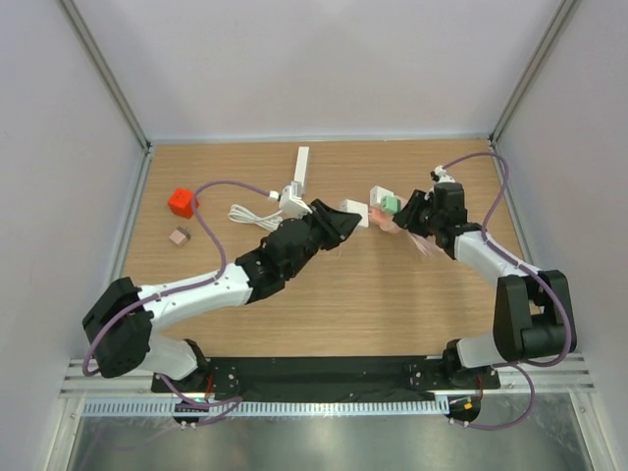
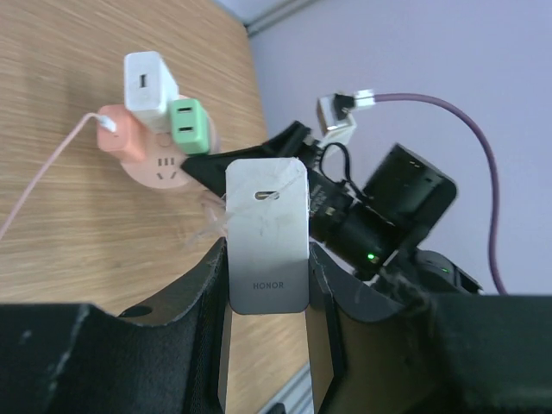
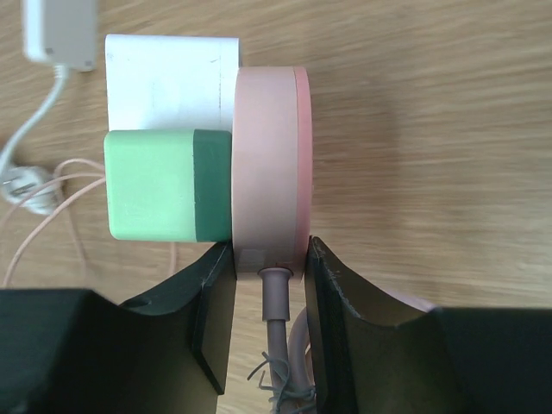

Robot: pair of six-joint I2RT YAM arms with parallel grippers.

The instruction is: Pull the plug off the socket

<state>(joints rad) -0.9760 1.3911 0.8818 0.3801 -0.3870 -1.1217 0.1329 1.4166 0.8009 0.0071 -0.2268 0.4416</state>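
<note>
My left gripper [image 2: 266,263] is shut on a white HONOR plug [image 2: 266,233], which it holds clear of the socket. In the top view this plug [image 1: 351,212] sits at the left gripper's [image 1: 343,222] tip, a short gap from the socket. The round pink socket [image 3: 267,164] is seen edge-on, and my right gripper [image 3: 269,259] is shut on its rim by the cable. A green plug [image 3: 164,185] and a white plug [image 3: 172,82] stay plugged into it. The left wrist view also shows an orange plug [image 2: 121,134] in the socket [image 2: 159,168].
A white bar [image 1: 292,201] with a coiled cord lies behind the left arm. A red block [image 1: 181,202] and a small tan block [image 1: 179,235] sit at the far left. Thin pink cable trails from the socket.
</note>
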